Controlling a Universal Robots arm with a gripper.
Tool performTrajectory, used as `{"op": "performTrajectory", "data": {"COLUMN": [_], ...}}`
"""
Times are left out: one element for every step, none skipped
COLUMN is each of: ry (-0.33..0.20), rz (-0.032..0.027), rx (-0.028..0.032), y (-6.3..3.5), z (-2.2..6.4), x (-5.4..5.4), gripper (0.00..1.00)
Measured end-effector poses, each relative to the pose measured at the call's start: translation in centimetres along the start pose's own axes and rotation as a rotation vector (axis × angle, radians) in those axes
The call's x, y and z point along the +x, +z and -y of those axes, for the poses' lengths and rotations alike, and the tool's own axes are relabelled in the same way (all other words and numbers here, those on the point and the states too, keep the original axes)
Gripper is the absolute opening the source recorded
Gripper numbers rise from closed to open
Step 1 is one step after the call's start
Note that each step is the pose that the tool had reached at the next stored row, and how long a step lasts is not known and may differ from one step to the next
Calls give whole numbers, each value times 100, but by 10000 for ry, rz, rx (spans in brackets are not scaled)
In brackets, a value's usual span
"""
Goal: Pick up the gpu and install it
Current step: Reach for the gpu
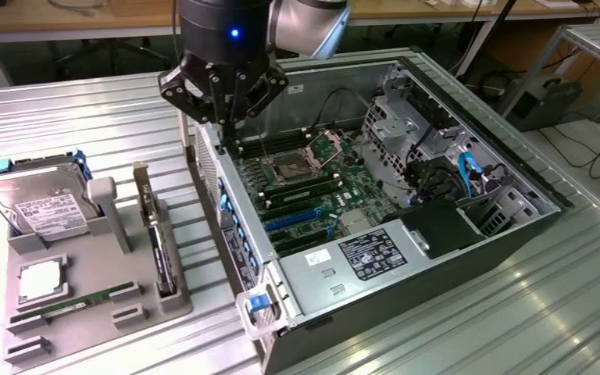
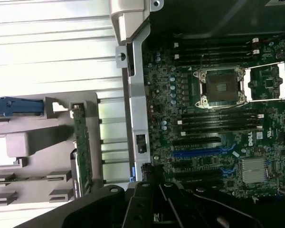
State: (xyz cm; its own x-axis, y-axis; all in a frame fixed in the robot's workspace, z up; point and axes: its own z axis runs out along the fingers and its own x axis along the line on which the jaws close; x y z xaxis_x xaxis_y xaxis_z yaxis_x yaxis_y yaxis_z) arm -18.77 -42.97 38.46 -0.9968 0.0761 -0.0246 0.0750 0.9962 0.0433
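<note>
Gripper (image 1: pixel 224 121) (image 2: pixel 149 178): one, mine. Jaws together, nothing between them. I hang over the case (image 1: pixel 279 308) wall that faces the tray, above that wall's far end in the exterior view.

Gpu (image 1: pixel 158 242) (image 2: pixel 81 156): one. It stands on its long edge in a slot of the tray (image 1: pixel 123 316) (image 2: pixel 61 137), with the silver bracket at the end farther from the exterior camera. It is apart from me and not touched.

Tray: one, grey, on the ribbed metal table (image 1: pixel 91 117), at the exterior view's left of the case and just beside it. Also on it:
- drive (image 1: pixel 40 205): one, standing on edge, white label facing the exterior camera
- chip (image 1: pixel 41 280): one, square, lying flat
- memory stick (image 1: pixel 71 305): one, green, lying in its holders

Case: one, on its side, open side up. Board (image 1: pixel 311 195) (image 2: pixel 209 133) exposed: one socket (image 1: pixel 287 168) (image 2: pixel 221 88) with its frame swung up, and one long blue slot (image 2: pixel 197 153) seen in the wrist view.
</note>
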Motion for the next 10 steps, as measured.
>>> {"op": "performTrajectory", "data": {"ry": [0,1,1,1,0,0,-1,0,1,1], "rz": [0,-1,0,0,1,1,0,1,2,2], "rx": [1,3,4,5,7,10,15,21,27,32], "y": [9,16,24,33,42,51,60,73,86,97], "z": [14,25,37,49,62,71,79,89,98,105], "x": [38,70,106,141,179,214,246,285,323,354], "gripper": [11,11,11,11,11,11,11,11,11,11]}}
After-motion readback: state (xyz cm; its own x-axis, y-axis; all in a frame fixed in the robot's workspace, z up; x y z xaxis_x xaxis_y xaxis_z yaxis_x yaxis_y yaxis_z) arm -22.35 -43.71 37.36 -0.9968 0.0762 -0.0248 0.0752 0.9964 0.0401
